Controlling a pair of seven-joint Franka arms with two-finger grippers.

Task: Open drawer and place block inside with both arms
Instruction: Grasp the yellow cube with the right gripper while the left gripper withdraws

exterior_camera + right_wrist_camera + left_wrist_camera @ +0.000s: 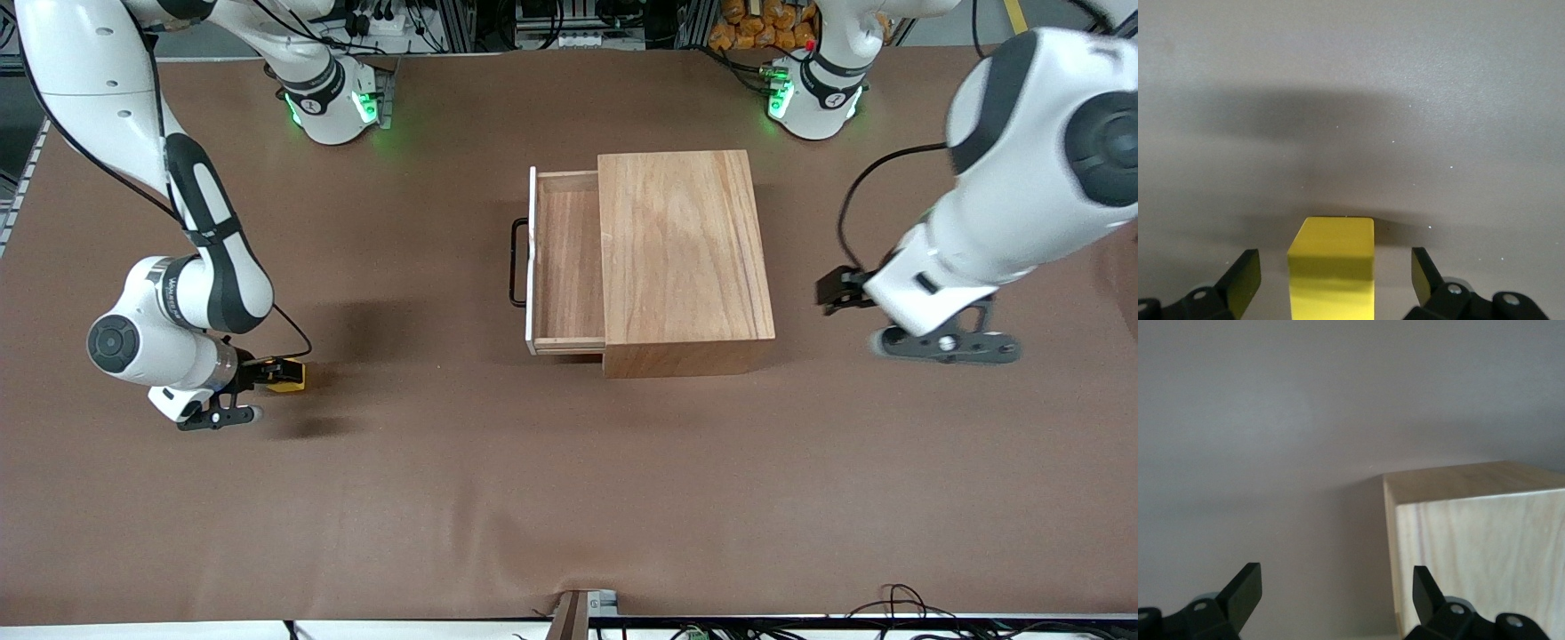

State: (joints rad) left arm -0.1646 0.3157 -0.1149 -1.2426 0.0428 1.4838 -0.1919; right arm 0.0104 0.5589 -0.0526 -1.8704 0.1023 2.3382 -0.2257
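Drawer (569, 262) pulled open; grasp step in hand. Block (1332, 267) framed between spread fingers of right gripper (1331, 283), not yet clamped. Left gripper (1337, 600) moving open beside wooden box (1478, 553). Closing called for next.

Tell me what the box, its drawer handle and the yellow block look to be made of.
The box looks like unpainted wood: grain lines show on its top, matte. The handle is thin and black, probably metal or plastic. The block is uniformly bright yellow with a smooth face; painted wood or plastic, cannot tell.
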